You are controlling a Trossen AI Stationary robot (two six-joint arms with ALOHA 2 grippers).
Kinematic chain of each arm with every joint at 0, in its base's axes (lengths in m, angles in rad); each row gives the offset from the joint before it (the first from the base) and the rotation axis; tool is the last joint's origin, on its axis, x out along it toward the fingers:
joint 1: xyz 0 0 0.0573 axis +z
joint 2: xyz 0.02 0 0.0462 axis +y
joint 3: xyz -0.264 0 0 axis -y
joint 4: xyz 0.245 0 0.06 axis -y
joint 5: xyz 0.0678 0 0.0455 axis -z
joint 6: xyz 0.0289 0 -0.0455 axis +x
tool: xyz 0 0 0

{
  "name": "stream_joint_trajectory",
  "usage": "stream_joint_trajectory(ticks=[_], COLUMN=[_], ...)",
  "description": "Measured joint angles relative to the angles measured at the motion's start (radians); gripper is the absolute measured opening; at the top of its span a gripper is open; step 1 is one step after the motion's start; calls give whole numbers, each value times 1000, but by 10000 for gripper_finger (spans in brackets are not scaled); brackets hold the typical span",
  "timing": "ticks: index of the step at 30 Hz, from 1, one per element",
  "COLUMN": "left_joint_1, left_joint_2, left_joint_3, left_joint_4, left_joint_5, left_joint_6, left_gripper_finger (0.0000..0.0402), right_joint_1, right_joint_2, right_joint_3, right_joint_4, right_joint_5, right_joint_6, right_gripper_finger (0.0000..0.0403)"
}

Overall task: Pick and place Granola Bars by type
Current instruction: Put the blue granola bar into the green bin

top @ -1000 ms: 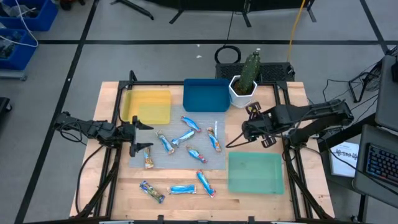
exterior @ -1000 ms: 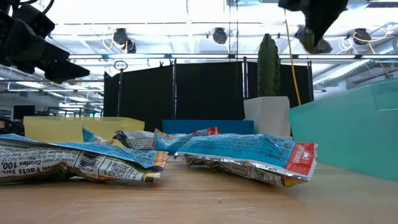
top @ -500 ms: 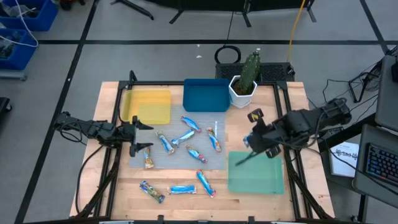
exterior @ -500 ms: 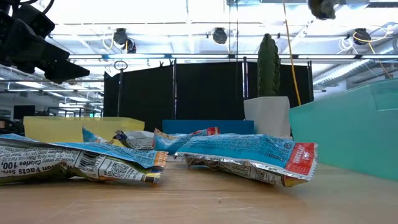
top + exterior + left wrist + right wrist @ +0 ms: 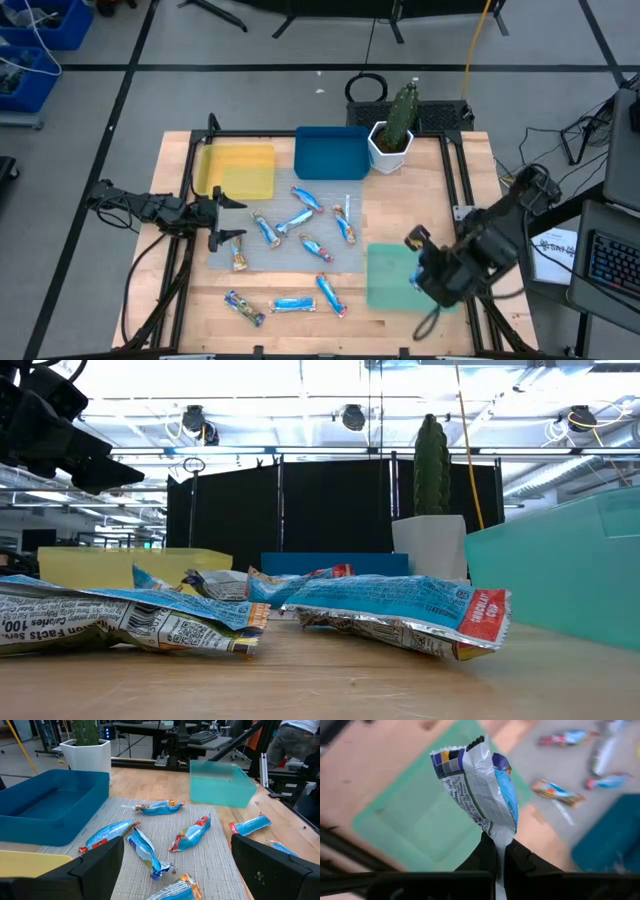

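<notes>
Several blue-wrapped granola bars (image 5: 300,222) lie flat on a grey mat (image 5: 285,255), and three more (image 5: 290,303) rest on the bare wood near the front edge. My right gripper (image 5: 418,282) hangs over the near right part of the green tray (image 5: 395,262), shut on one blue and silver bar (image 5: 480,785). My left gripper (image 5: 228,218) waits open at the mat's left edge, its fingers (image 5: 95,865) level above the table with nothing between them. My right gripper pinches the bar's crimped end seam (image 5: 496,837) between its two fingers. The fingers point steeply down from above. The bar hangs below them, its free end (image 5: 452,760) lowest, lifted clear above the green tray.
A yellow tray (image 5: 236,168) and a blue tray (image 5: 330,152) stand along the far edge, with a cactus in a white pot (image 5: 392,135) to their right. In the low view, bars (image 5: 400,610) fill the foreground and the green tray's wall (image 5: 560,570) rises at right.
My right gripper, still shut on the bar, has swung from beside the cactus pot toward the table's near edge and right. It has turned on the way and now hangs over the green tray.
</notes>
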Motion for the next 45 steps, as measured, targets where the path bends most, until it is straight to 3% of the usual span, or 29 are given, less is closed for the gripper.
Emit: stream_joint_trajectory(ticks=[7, 16, 19, 26, 31, 45], left_joint_1=[0, 0, 0, 0, 0, 0], left_joint_2=[0, 0, 0, 0, 0, 0], left_joint_3=[0, 0, 0, 0, 0, 0], left_joint_4=[0, 0, 0, 0, 0, 0], left_joint_5=[0, 0, 0, 0, 0, 0], left_joint_6=[-1, -1, 0, -1, -1, 0], left_gripper_finger=[365, 365, 365, 365, 365, 365], right_joint_1=[109, 175, 181, 164, 154, 146], right_joint_2=[26, 29, 30, 19, -7, -17], right_joint_3=[0, -38, -96, -299, -470, -792], right_joint_4=[-2, 0, -1, 24, 136, 423], right_joint_5=[-90, -59, -8, -10, -13, -90], right_joint_6=[-30, -201, -259, -279, -275, -123], right_gripper_finger=[0, 0, 0, 0, 0, 0])
